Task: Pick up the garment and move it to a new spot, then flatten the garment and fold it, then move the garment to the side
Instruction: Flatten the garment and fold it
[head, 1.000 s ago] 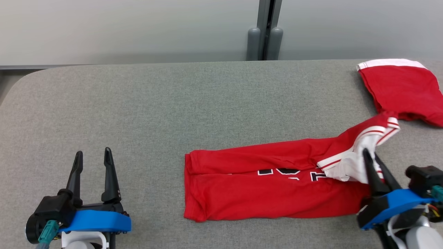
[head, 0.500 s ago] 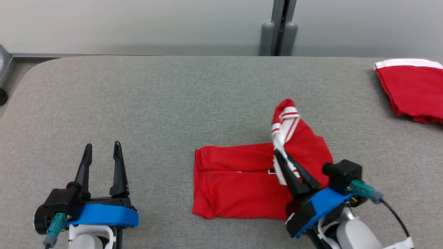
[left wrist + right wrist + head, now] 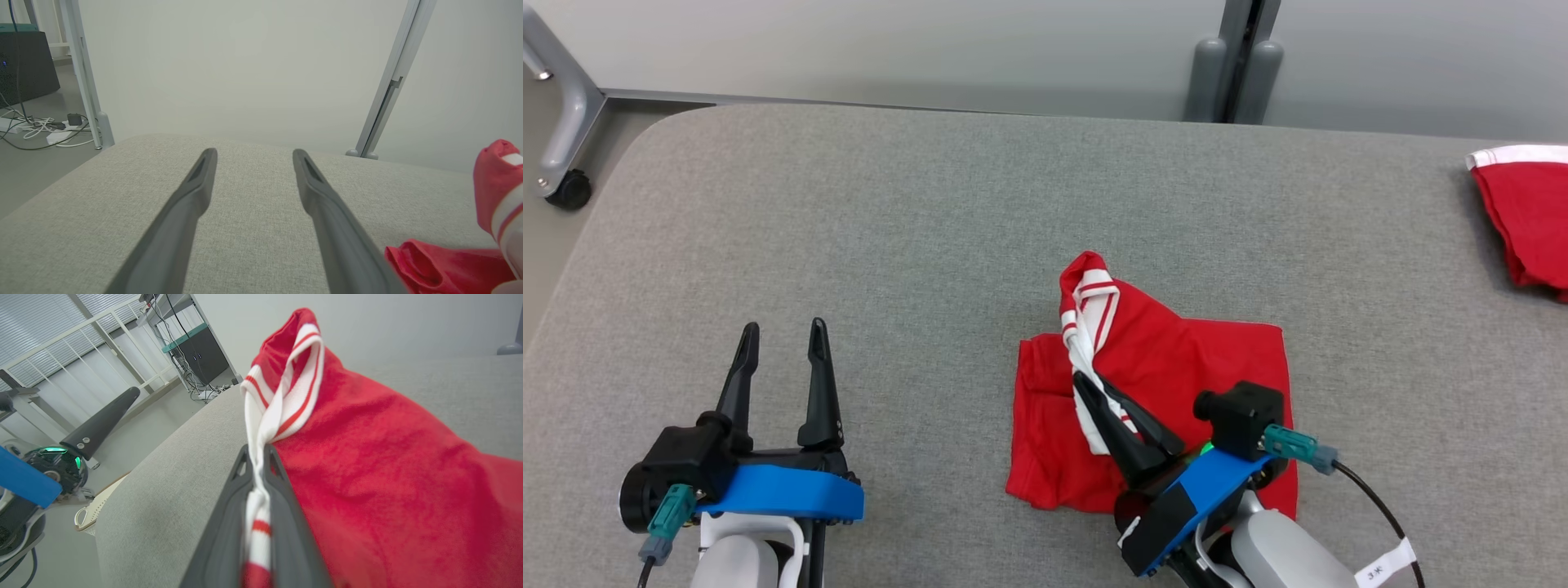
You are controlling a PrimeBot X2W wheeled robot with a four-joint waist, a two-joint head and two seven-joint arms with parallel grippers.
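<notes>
The garment (image 3: 1176, 384) is a red shirt with a white, red-striped collar band, lying doubled over on the grey table (image 3: 931, 245) right of centre. My right gripper (image 3: 1086, 380) is shut on the striped band (image 3: 282, 404), holding that end lifted over the lower layer. The pinched band (image 3: 257, 473) runs between the two fingers in the right wrist view. At the lower left, my left gripper (image 3: 783, 331) stands open above bare table, well apart from the shirt. In the left wrist view, its gripper (image 3: 253, 153) holds nothing, with the garment (image 3: 445, 265) at the right edge.
A second red cloth with a white hem (image 3: 1527, 220) lies at the table's far right edge. A grey post (image 3: 1237, 69) stands behind the table, and a wheeled frame leg (image 3: 564, 122) stands off the rounded far left corner. Cables (image 3: 41, 126) lie on the floor.
My right gripper has carried the striped end leftward over the shirt, doubling it from a long strip into a short stack. The camera has turned, shifting the whole scene; the left gripper stays open.
</notes>
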